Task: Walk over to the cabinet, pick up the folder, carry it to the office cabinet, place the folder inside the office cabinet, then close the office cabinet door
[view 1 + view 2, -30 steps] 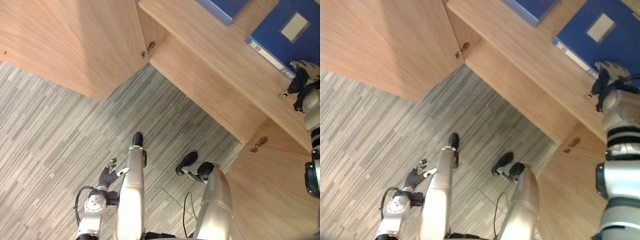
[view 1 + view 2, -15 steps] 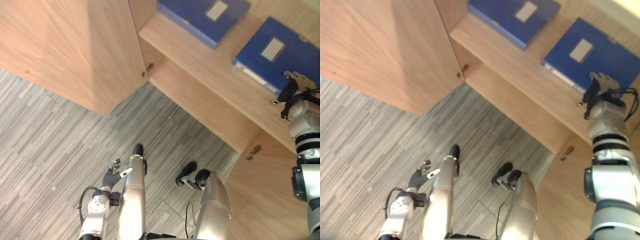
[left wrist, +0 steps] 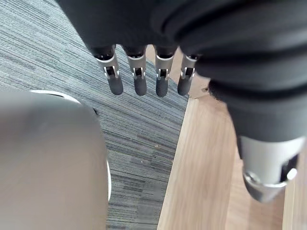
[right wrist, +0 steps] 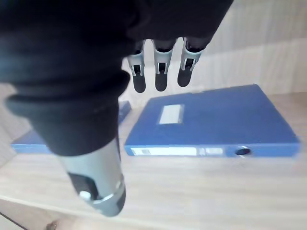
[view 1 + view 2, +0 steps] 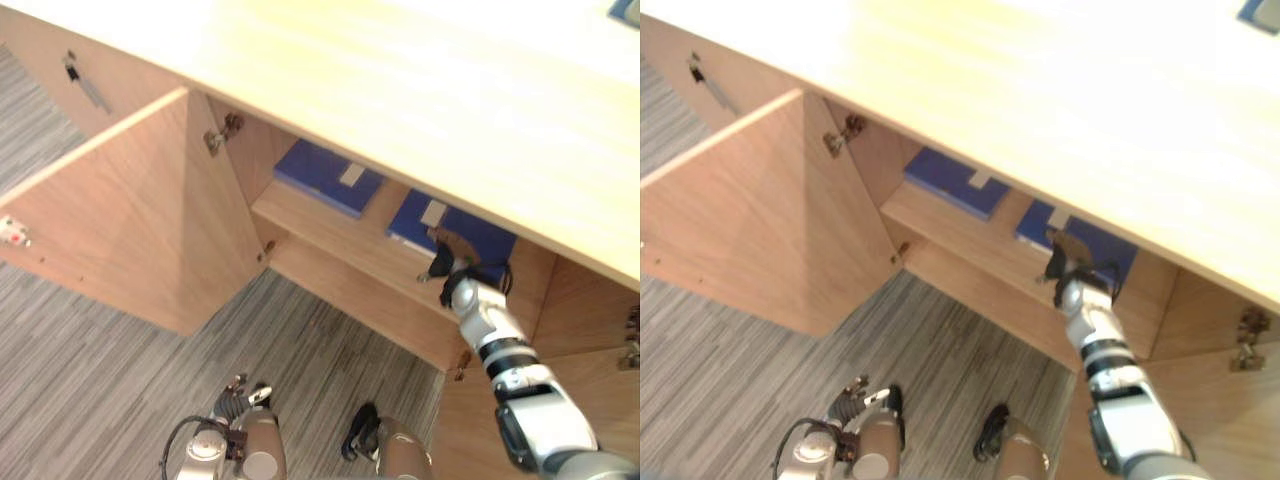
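Left eye view: cabinet [image 5: 400, 90] is open, door [image 5: 130, 220] swung out to the left. Two blue folders lie flat on the upper shelf [image 5: 335, 232]. Right hand [image 5: 443, 262] reaches in at the front edge of the folder [image 5: 470, 232] on the right; can't tell contact from here. Second folder [image 5: 322, 176] lies further left on the shelf, well apart from that hand. Left hand [image 5: 232, 398] hangs low over the grey striped floor [image 5: 90, 400], holding nothing.

Right eye view: same layout. One pale label on each folder cover.

Left wrist view: fingers [image 3: 138, 79] straight, side by side, a little apart, nothing between them. Floor and a wood panel [image 3: 201, 182] show past them.

Right wrist view: fingers [image 4: 158, 74] straight and loosely apart, thumb [image 4: 96, 182] off to one side, gripping nothing. Folder lies flat past the fingertips, not touched, spine facing the hand. Blue cover, one pale rectangular label on top; one white strip and one round hole on the spine. Second folder is partly hidden behind the thumb, same shelf.
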### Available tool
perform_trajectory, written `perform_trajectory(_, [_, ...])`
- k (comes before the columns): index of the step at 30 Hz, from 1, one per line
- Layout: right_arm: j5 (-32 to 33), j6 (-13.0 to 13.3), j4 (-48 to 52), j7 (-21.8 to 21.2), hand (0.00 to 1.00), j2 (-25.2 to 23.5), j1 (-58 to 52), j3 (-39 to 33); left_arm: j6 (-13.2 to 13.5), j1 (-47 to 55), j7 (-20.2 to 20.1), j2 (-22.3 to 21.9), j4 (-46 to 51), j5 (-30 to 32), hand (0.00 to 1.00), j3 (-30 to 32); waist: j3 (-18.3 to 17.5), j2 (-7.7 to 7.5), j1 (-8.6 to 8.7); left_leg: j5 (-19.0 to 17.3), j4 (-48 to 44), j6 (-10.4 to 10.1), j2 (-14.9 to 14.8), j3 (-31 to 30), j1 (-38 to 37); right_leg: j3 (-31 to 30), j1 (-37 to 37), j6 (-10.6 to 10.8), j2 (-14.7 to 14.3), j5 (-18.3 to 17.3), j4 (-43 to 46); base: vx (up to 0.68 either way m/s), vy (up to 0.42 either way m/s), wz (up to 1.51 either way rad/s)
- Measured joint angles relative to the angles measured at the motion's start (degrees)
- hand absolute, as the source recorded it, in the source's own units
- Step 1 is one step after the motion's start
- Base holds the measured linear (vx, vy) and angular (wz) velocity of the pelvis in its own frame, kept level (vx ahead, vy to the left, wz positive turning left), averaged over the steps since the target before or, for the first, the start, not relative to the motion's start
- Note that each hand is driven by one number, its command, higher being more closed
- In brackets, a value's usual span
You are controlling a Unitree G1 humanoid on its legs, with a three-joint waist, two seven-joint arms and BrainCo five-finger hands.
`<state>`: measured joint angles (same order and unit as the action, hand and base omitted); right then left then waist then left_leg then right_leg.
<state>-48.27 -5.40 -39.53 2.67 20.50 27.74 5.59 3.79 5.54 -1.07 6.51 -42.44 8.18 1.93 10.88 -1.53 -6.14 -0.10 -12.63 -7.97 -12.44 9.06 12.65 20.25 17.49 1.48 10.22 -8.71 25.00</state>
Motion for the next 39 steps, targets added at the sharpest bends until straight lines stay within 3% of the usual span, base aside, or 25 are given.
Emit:
perform_trajectory(6, [8.07, 0.38, 7.20, -0.46, 0.00, -7.04, -15.83, -6.39, -0.11, -2.26, 1.95, -0.18, -6.67, 4.17, 0.00, -0.41, -5.41, 0.09, 3.87, 1.10, 6.71, 0.94, 1.73, 5.27, -6.28, -4.67, -6.15, 2.08, -2.50, 8.82, -15.14, 0.09, 0.137, -0.46])
perform_trajectory(10, [14.45, 1.00, 12.88, -0.42, 0.00, -13.72, -27.44, -8.75, -0.07, -3.73, 3.00, -0.11, -7.78, 7.26, 0.00, -0.45, -7.22, 0.02, 5.83, 0.62, 8.10, 1.52, 2.57, 7.88, -10.05, -7.69, -9.83, 2.43, -3.03, 12.21, -21.03, 0.02, 0.081, -0.37])
perform_trajectory(17, [21.12, 2.78, 13.20, -0.42, 0.00, -19.36, -39.91, -9.03, -0.05, -3.00, 3.24, -0.86, -12.74, 10.76, 0.00, -1.25, -9.19, 0.01, 6.70, -1.74, 8.18, 0.65, 1.22, 14.76, -15.82, -14.81, -12.56, 2.01, -5.80, 15.07, -25.22, -0.06, 0.005, -0.57])
perform_trajectory(18, [22.58, 2.87, 12.05, -0.42, 0.00, -19.65, -40.42, -9.36, -0.06, -2.83, 3.24, -0.90, -13.47, 11.21, 0.00, -1.26, -9.10, 0.08, 6.90, -2.36, 7.34, 0.04, 0.48, 16.09, -17.10, -16.29, -13.30, 1.79, -6.53, 15.29, -25.33, -0.11, -0.027, -0.95])
perform_trajectory(19, [24.63, 3.29, 9.62, -0.39, 0.00, -19.76, -40.60, -9.49, -0.06, -2.03, 3.29, -0.96, -13.86, 11.60, 0.00, -0.80, -8.83, 0.55, 6.61, -5.49, 1.44, -1.11, -2.20, 18.44, -17.84, -19.55, -13.18, 1.64, -8.42, 15.12, -23.96, -0.12, -0.017, -1.25])
perform_trajectory(21, [26.67, 4.49, 6.30, -0.16, 0.00, -19.72, -40.19, -9.55, 0.22, -1.87, 3.68, -1.19, -14.04, 10.68, 0.00, 0.73, -8.76, 0.59, 5.94, -7.35, -4.95, -0.93, -4.18, 15.64, -17.44, -24.12, -11.76, 0.81, -10.25, 14.33, -21.48, -0.09, -0.010, -1.46])
perform_trajectory(22, [29.17, 5.44, 3.85, -0.12, 0.00, -19.66, -39.87, -9.68, 0.28, -1.88, 4.08, -1.46, -14.40, 9.67, 0.00, 1.21, -8.87, 0.67, 6.06, -8.23, -7.58, -0.32, -4.14, 11.00, -16.54, -28.01, -9.75, 0.89, -11.65, 14.31, -20.01, -0.15, -0.017, -1.72])
perform_trajectory(24, [33.54, 6.46, -0.36, -0.08, 0.00, -19.41, -39.94, -11.29, 0.40, -2.17, 4.54, -2.31, -14.92, 8.98, 0.00, 1.08, -8.88, 1.42, 6.75, -10.19, -8.22, 0.34, -3.95, 6.78, -16.22, -32.93, -8.31, 1.85, -13.99, 14.43, -20.47, -0.15, 0.013, -1.51])
perform_trajectory(25, [38.03, 6.65, -3.00, -0.14, 0.00, -18.77, -40.11, -13.02, 0.48, -2.56, 4.75, -3.42, -15.32, 7.94, 0.00, 0.43, -9.62, 3.88, 7.10, -12.29, -5.75, 1.53, -4.61, 5.02, -16.10, -35.18, -7.11, 4.30, -15.75, 13.60, -22.88, -0.08, 0.080, -1.38])
perform_trajectory(26, [40.63, 6.79, -4.34, -0.04, 0.00, -18.62, -38.61, -14.78, 1.06, -3.52, 5.20, -4.13, -15.46, 7.38, 0.00, -0.45, -9.20, 5.02, 7.11, -15.26, -4.89, -1.57, -5.92, 6.14, -15.67, -35.73, -1.68, 1.59, -18.43, 13.26, -11.55, -0.07, 0.105, -1.22])
perform_trajectory(27, [41.42, 6.77, -4.83, -0.10, 0.00, -18.94, -38.56, -14.77, 1.02, -3.52, 5.21, -3.83, -15.69, 7.37, 0.00, -1.09, -8.94, 3.37, 7.89, -15.51, -4.23, -0.73, -4.21, 6.19, -16.06, -36.98, -1.83, 1.68, -17.47, 10.74, -8.12, 0.00, 0.081, -0.98])
perform_trajectory(28, [44.28, 7.26, -5.99, -0.28, 0.00, -18.89, -38.56, -16.02, 1.01, -3.47, 5.23, -4.15, -15.93, 7.25, 0.00, -2.79, -8.83, 3.58, 8.57, -14.77, -2.60, -0.98, -2.61, 6.33, -16.78, -38.47, -1.86, 2.23, -16.86, 9.38, -10.05, -0.01, 0.068, -0.57])
perform_trajectory(29, [46.63, 7.50, -6.47, -0.22, 0.00, -18.38, -38.71, -17.25, 1.11, -3.27, 5.19, -4.76, -16.02, 7.21, 0.00, -5.33, -9.60, 4.05, 9.10, -13.50, 0.52, -0.62, -1.44, 6.88, -16.95, -40.06, -1.39, 3.64, -16.61, 10.34, -12.66, -0.02, 0.043, -0.55])
perform_trajectory(32, [51.21, 7.81, -7.63, -0.21, 0.00, -17.82, -38.59, -19.25, 1.84, -3.92, 5.14, -5.06, -15.93, 6.93, 0.00, -8.10, -9.36, 4.73, 9.52, -11.14, 6.93, -0.20, 1.66, 9.09, -18.92, -43.84, -0.50, 5.00, -15.98, 11.90, -15.46, 0.00, 0.063, -0.53])
perform_trajectory(34, [57.40, 7.83, -8.27, -0.10, 0.00, -17.43, -39.44, -20.25, 2.06, -3.37, 5.13, -4.93, -15.93, 5.33, 0.00, -8.98, -8.88, 4.82, 9.74, -9.27, 10.10, 0.34, 3.39, 10.87, -21.23, -46.10, -0.54, 5.16, -16.03, 13.26, -16.38, 0.01, 0.108, -0.58])
perform_trajectory(39, [64.66, 8.64, -3.75, -0.08, 0.00, -18.09, -44.00, -25.28, 2.33, -2.52, 5.11, -3.99, -15.85, 4.70, 0.00, -8.85, -8.84, 4.85, 10.81, -9.34, 10.46, 0.81, 5.94, 13.21, -23.05, -48.71, -1.00, 5.23, -14.70, 14.88, -16.31, 0.01, 0.138, -0.32])
